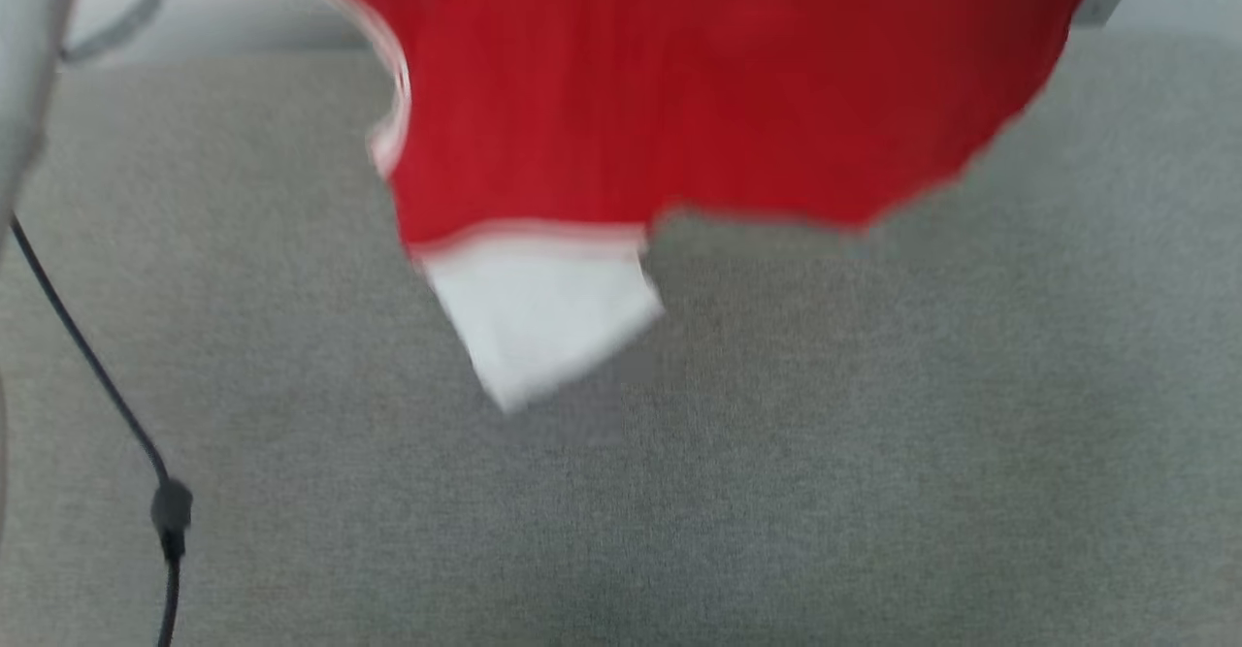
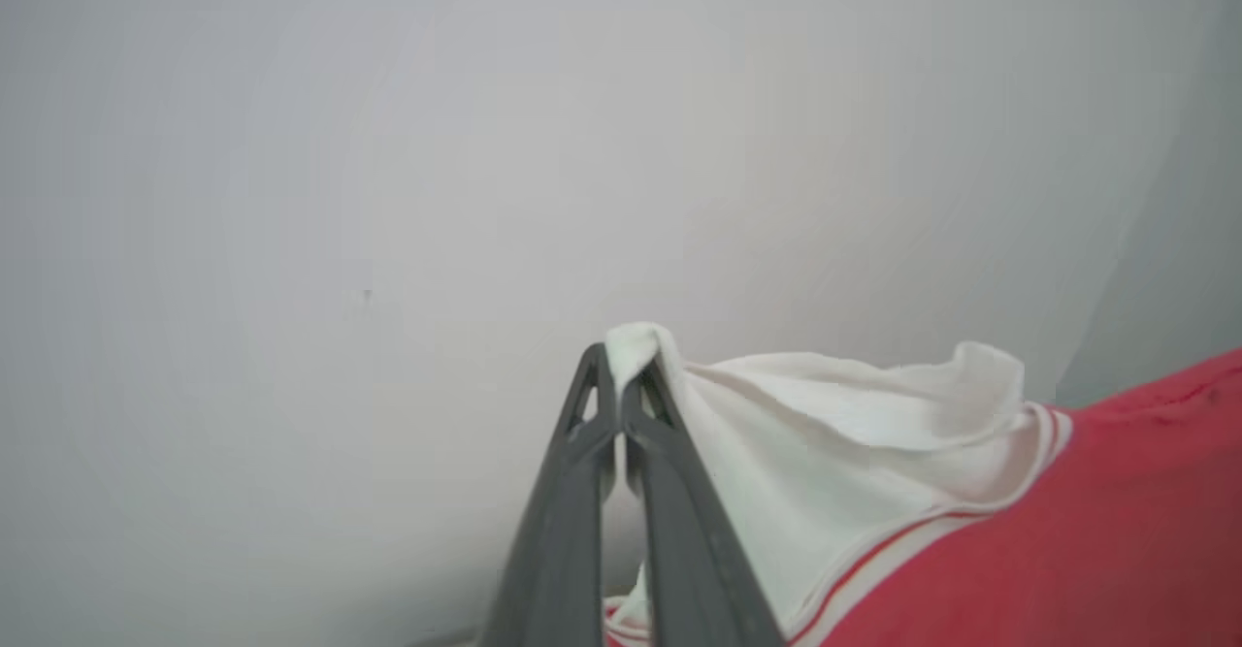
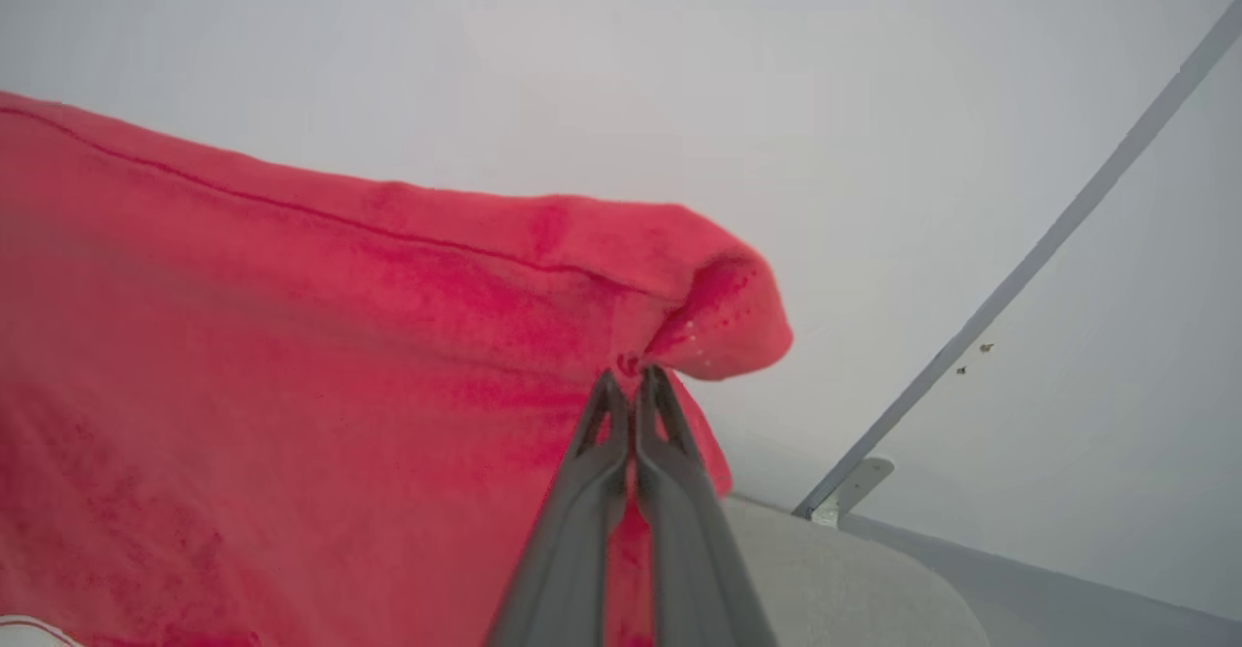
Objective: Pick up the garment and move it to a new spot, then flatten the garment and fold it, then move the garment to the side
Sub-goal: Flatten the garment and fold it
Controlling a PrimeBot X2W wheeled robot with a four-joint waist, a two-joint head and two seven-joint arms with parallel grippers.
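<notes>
Head view: the garment (image 1: pixel 699 84), a red shirt with a blurred outline, hangs over the grey counter (image 1: pixel 873 453). It spans the frame from about 11 o'clock to 1 o'clock and runs off the top edge. A white sleeve (image 1: pixel 543 317), joined to the red body by a pale striped band, dangles from the lower left of the cloth toward 7 o'clock, with a faint shadow on the counter beneath it. A dark cable (image 1: pixel 92 366) crosses the counter at 8 o'clock, and a pale forearm (image 1: pixel 29 75) stands along the left edge at 10 o'clock. Left wrist view: the left gripper (image 2: pixel 621 375) has its jaws pressed together on a fold of white sleeve fabric, a tuft of which pokes past the tips at 12 o'clock. The rest of that fabric and its red-and-white trim (image 2: pixel 931 521) spread toward 3 o'clock, and the red body begins at 4 o'clock. A plain pale wall (image 2: pixel 291 191) lies behind. Right wrist view: the right gripper (image 3: pixel 633 380) has its jaws closed on red cloth just below a hemmed corner, which curls over the tips toward 2 o'clock. The red fabric stretches away to 9 o'clock, its stitched hem along the top. The counter's edge shows at 5 o'clock, and a grey rail (image 3: pixel 1048 249) slants up toward 2 o'clock.
</notes>
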